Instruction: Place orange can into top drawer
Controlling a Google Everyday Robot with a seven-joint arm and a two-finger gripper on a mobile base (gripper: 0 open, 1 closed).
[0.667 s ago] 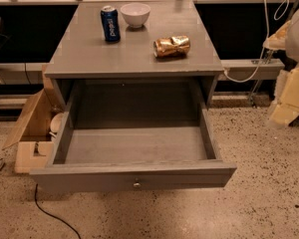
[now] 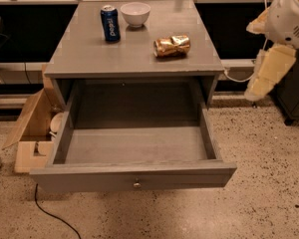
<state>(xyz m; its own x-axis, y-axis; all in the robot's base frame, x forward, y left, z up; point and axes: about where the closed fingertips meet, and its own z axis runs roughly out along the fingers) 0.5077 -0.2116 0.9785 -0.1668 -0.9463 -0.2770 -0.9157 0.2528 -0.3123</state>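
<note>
The orange can (image 2: 172, 46) lies on its side, dented, on the right part of the grey cabinet top (image 2: 89, 54). The top drawer (image 2: 134, 144) is pulled wide open below it and holds nothing; its grey front carries a small round knob (image 2: 136, 184). My gripper (image 2: 263, 81) hangs from the white arm (image 2: 289, 14) at the right edge of the view. It is off the cabinet's right side, well apart from the can and above the floor.
A blue can (image 2: 109, 23) stands upright at the back left of the cabinet top, with a white bowl (image 2: 135, 13) beside it. An open cardboard box (image 2: 32, 133) sits on the floor to the left. A black cable (image 2: 55, 218) runs across the speckled floor.
The arm with the gripper has moved a little left, closer to the cabinet's right side. The cans, bowl and drawer have not moved.
</note>
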